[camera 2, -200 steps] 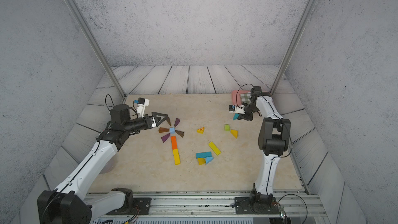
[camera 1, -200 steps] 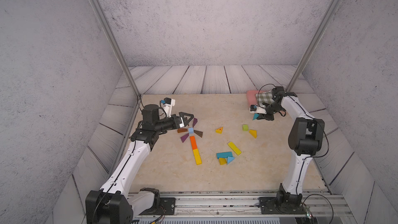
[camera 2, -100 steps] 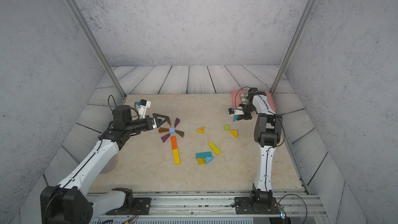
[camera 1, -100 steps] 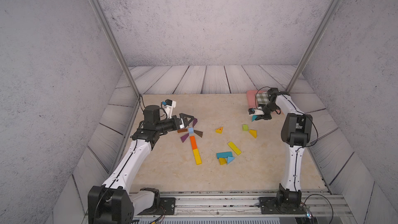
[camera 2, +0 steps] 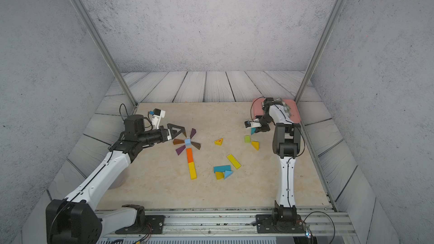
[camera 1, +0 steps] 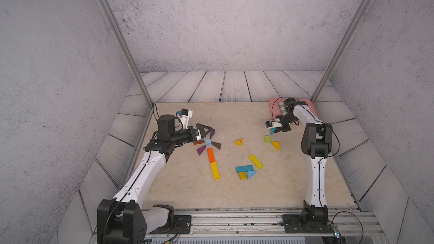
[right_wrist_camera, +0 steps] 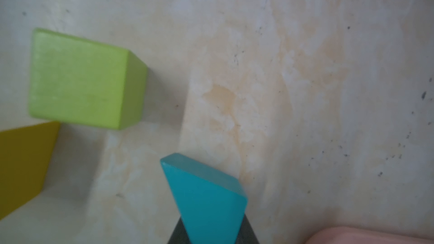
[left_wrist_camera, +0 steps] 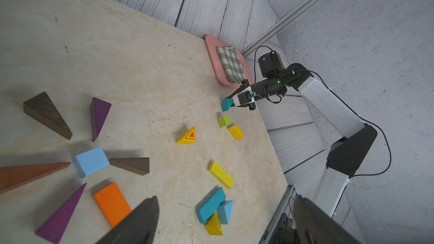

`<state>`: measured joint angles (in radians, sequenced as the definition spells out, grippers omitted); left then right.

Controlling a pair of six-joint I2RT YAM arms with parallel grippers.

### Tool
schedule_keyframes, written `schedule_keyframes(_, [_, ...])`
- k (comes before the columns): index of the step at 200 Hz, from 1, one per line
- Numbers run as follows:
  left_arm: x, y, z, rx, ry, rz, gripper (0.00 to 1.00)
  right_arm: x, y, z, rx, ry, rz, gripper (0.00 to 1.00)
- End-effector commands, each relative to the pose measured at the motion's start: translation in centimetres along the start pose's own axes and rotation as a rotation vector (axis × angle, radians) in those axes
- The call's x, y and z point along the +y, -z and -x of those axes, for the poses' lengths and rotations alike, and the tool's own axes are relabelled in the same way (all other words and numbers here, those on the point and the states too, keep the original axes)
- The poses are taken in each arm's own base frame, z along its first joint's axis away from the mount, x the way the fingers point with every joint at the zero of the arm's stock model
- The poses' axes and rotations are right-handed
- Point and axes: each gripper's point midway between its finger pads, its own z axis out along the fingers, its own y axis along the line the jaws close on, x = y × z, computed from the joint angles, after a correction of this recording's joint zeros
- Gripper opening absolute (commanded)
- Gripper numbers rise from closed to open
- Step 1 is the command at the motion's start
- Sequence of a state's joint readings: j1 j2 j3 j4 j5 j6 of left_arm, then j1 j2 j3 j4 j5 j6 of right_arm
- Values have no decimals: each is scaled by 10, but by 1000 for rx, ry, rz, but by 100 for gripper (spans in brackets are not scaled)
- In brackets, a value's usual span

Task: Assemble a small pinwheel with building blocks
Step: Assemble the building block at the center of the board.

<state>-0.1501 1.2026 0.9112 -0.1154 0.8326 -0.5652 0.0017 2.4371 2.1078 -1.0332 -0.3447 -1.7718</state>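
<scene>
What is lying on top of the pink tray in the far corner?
A folded green-checked cloth lies on the pink tray. In both top views the right arm covers part of the tray. What is under the cloth cannot be seen.

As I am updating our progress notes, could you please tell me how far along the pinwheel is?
Done: five brown and purple wooden wedges fan around the light-blue wooden cube, and an orange wooden bar and yellow wooden bar form the stem. In hand: the right fingers grip a teal wooden triangle; the left fingers are open above the wedges. Left: probably placing that triangle; other blocks lie loose.
</scene>
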Motion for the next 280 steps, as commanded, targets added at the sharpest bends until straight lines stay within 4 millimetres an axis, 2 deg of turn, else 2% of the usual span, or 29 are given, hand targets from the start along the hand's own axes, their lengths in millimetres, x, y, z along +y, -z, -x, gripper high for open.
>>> schedule_keyframes(1, [2,1,3,-11,-14,-7,96,6,-24,-13,50,-20,44,14])
schedule_keyframes(51, [4,0,3,-9,-8,-3,96,7,-31,-22,91,5,52,24])
schedule_keyframes(75, [5,0,3,-10,-10,-2,96,9,-34,-24,96,26,58,25])
schedule_keyframes(91, [6,0,3,-10,-8,0,96,10,-35,-24,96,30,60,32])
schedule_keyframes(113, [6,-1,3,-9,-6,1,96,10,-37,-27,103,31,57,37])
schedule_keyframes(186, [11,-2,2,-6,6,7,96,14,-38,-22,93,68,65,37])
schedule_keyframes(280, [15,-3,2,-3,17,10,96,19,-28,-16,106,52,59,34])
